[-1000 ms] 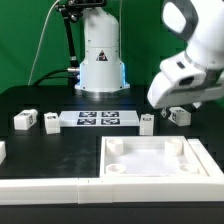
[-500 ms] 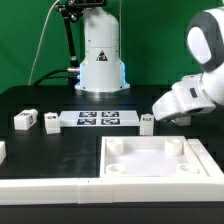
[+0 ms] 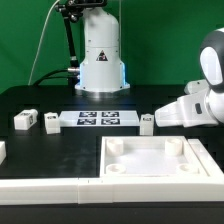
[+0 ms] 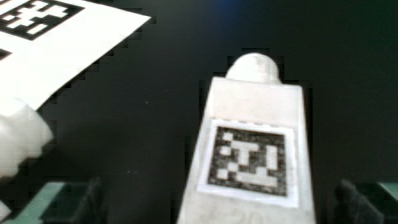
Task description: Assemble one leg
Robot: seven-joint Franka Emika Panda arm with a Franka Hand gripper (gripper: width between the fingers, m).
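Note:
In the wrist view a white leg (image 4: 249, 130) lies flat on the black table, its marker tag facing up. My gripper (image 4: 217, 206) is open, with one dark finger (image 4: 61, 204) on each side of the leg and a gap to each. In the exterior view the gripper (image 3: 168, 116) is low over the table at the right and hides this leg. Another leg (image 3: 146, 123) lies just beside it and also shows in the wrist view (image 4: 18, 135). Two more legs (image 3: 25, 120) (image 3: 50, 122) sit at the exterior view's left.
The marker board (image 3: 97, 119) lies mid-table, and its corner shows in the wrist view (image 4: 45, 35). A large white recessed panel (image 3: 200, 160) fills the front right. A long white piece (image 3: 40, 186) lies along the front edge. The robot base (image 3: 100, 55) stands behind.
The arm has swung down and toward the exterior view's right. The hand now sits low at the table and covers the rightmost leg, which showed below it a second ago.

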